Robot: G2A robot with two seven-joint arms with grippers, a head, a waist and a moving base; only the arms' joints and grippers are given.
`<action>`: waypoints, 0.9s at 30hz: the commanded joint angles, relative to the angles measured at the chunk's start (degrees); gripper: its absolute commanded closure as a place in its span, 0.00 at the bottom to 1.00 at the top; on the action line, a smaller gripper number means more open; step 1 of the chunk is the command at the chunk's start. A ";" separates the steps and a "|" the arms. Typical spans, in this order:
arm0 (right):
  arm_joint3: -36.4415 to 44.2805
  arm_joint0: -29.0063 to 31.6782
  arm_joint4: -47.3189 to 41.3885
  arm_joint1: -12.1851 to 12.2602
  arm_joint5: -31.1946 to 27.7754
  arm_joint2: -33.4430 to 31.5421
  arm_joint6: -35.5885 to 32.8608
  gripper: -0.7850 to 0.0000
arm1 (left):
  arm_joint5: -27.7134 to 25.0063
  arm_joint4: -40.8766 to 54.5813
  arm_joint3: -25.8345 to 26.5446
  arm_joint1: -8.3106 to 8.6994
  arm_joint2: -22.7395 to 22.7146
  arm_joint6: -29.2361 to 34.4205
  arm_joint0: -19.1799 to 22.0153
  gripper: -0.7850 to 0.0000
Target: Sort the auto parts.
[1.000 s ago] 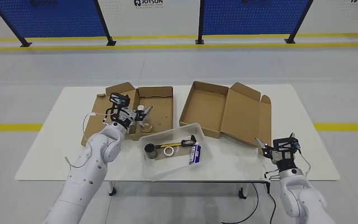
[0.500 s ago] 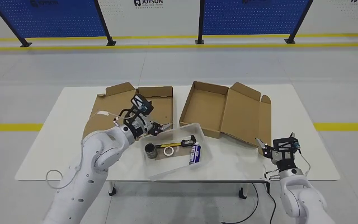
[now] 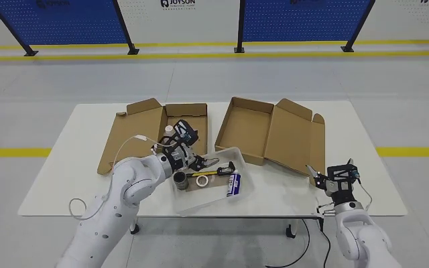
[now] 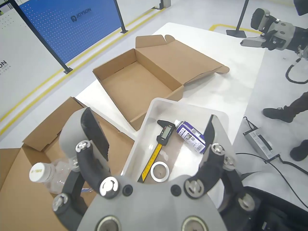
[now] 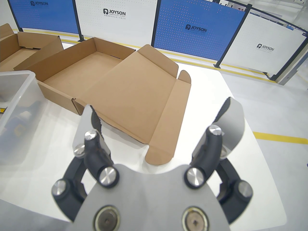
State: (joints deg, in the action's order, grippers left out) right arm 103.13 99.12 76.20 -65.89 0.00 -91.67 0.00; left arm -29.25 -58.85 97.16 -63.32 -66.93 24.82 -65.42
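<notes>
As the left tool point(image 4: 149, 117) gapes, top view shows a cylinder point(image 3: 179, 179).

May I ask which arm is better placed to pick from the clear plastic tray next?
Probably left: the left tool hovers open over the clear plastic tray; the right tool sits in front of the empty brown cardboard box.

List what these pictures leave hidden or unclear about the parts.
- Dark cylinder in the tray: top view, too small to identify.
- Bottle in the left box: left wrist view, body partly behind the left hand.
- Tray contents: right wrist view, cut off by the picture's edge, blurred through the tray wall.
</notes>
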 commanded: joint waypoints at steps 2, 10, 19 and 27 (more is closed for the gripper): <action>0.00 0.00 0.00 0.00 0.00 0.00 0.00 0.00 | 0.00 0.02 0.00 0.00 0.00 0.00 0.00 0.00; 0.00 0.00 0.00 0.00 0.00 0.00 0.00 0.00 | 1.77 -2.88 1.35 -0.16 1.66 3.22 0.63 0.00; 0.00 0.00 0.00 0.00 0.00 0.00 0.00 0.00 | 8.13 -6.10 -2.34 -2.69 12.84 10.98 6.67 0.00; 0.00 0.00 0.00 0.00 0.00 0.00 0.00 0.00 | 12.19 -12.91 -9.33 -5.89 23.41 16.23 12.85 0.00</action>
State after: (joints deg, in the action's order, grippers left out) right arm 103.13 99.12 76.20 -65.89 0.00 -91.67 0.00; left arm -17.33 -71.53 88.80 -68.75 -44.92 40.63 -53.25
